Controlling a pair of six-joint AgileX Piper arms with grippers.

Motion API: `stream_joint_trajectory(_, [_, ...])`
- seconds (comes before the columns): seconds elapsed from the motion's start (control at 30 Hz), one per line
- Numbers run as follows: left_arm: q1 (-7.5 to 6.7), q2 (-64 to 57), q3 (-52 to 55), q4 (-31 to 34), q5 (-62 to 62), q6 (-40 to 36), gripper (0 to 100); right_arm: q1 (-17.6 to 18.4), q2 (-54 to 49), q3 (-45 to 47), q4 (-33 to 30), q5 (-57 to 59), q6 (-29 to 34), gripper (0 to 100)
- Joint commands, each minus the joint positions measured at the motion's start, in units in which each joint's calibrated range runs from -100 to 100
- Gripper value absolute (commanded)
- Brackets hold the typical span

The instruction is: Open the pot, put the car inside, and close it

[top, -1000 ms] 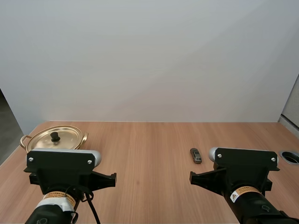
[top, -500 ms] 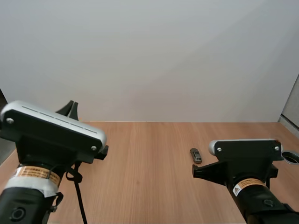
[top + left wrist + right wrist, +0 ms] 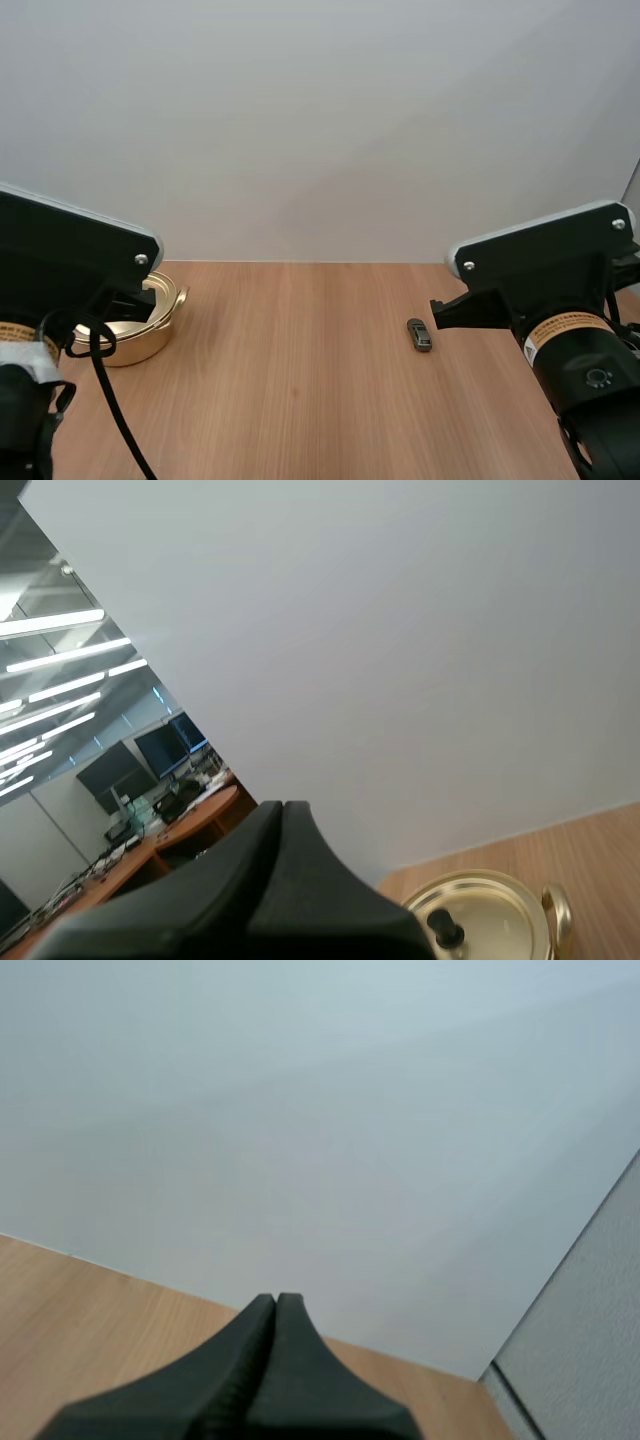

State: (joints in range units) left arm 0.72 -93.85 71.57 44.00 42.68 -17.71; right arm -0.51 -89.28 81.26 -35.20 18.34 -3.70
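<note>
A gold pot (image 3: 140,335) stands at the table's left, partly behind my left arm. In the left wrist view the pot (image 3: 480,920) carries its gold lid with a black knob (image 3: 443,927). My left gripper (image 3: 283,810) is shut on nothing, raised above and short of the pot. A small dark toy car (image 3: 419,334) lies on the wood right of centre, just left of my right arm. My right gripper (image 3: 276,1302) is shut on nothing, its fingers together as one wedge above the table, aimed at the white wall.
The wooden table (image 3: 300,380) runs to a white wall behind. A grey panel (image 3: 590,1350) stands at the table's right edge. Bare wood lies between pot and car.
Both arms have lifted up, the left one higher. The pot, hidden half a second ago, shows again beside the left arm. The car has not moved.
</note>
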Motion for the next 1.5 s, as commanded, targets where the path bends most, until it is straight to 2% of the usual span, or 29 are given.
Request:
stream_joint_trajectory(0.0, [0.47, 16.74, -6.05, 0.93, 4.75, -3.49, 0, 0.01, 3.66, -0.66, -15.08, 0.30, -0.01, 0])
stream_joint_trajectory(0.17, [1.71, 35.51, -16.56, -2.53, 9.65, -8.62, 0, 0.01, 9.61, -0.82, -13.49, 2.21, -0.01, 0])
stream_joint_trajectory(0.3, [4.29, 45.70, -22.68, -3.07, 9.06, -4.05, 0, 0.01, 12.28, -0.82, -11.72, 2.82, -0.01, 0])
stream_joint_trajectory(0.4, [4.81, 51.92, -25.79, -3.07, 9.06, 0.00, 0, 0.01, 13.76, -0.82, -9.65, 1.28, -0.01, 0])
stream_joint_trajectory(0.5, [5.61, 57.58, -29.31, -3.07, 8.47, -1.26, 0, 0.01, 15.02, -0.82, -7.20, 0.17, -0.01, 0])
stream_joint_trajectory(0.67, [8.39, 64.32, -32.82, -3.93, 6.52, -4.66, 0, 0.03, 15.87, -0.82, -6.95, 0.44, -0.01, 0])
stream_joint_trajectory(0.7, [8.69, 65.57, -33.20, -4.63, 7.38, -3.84, 2, 0.03, 15.87, -0.82, -6.95, 0.63, -0.01, 0])
stream_joint_trajectory(0.77, [8.77, 67.95, -33.26, -6.49, 9.42, -2.60, 14, 0.03, 15.87, -0.70, -6.95, 0.79, -0.01, 0])
stream_joint_trajectory(0.93, [8.77, 72.44, -33.26, -11.53, 11.90, 0.10, 70, 0.03, 15.87, -0.69, -6.81, 0.79, -0.01, 0])
stream_joint_trajectory(1.0, [8.77, 73.61, -33.26, -11.53, 11.70, 0.33, 85, 0.03, 15.87, -0.69, -6.81, 0.79, -0.01, 0])
stream_joint_trajectory(1.03, [8.77, 74.12, -33.26, -11.53, 11.37, 0.71, 89, 0.03, 15.87, -0.69, -6.71, 0.79, -0.01, 0])
stream_joint_trajectory(1.47, [8.77, 82.99, -33.70, -11.99, 10.64, 1.04, 88, 0.03, 15.87, -0.69, -6.59, 2.33, -0.01, 0])
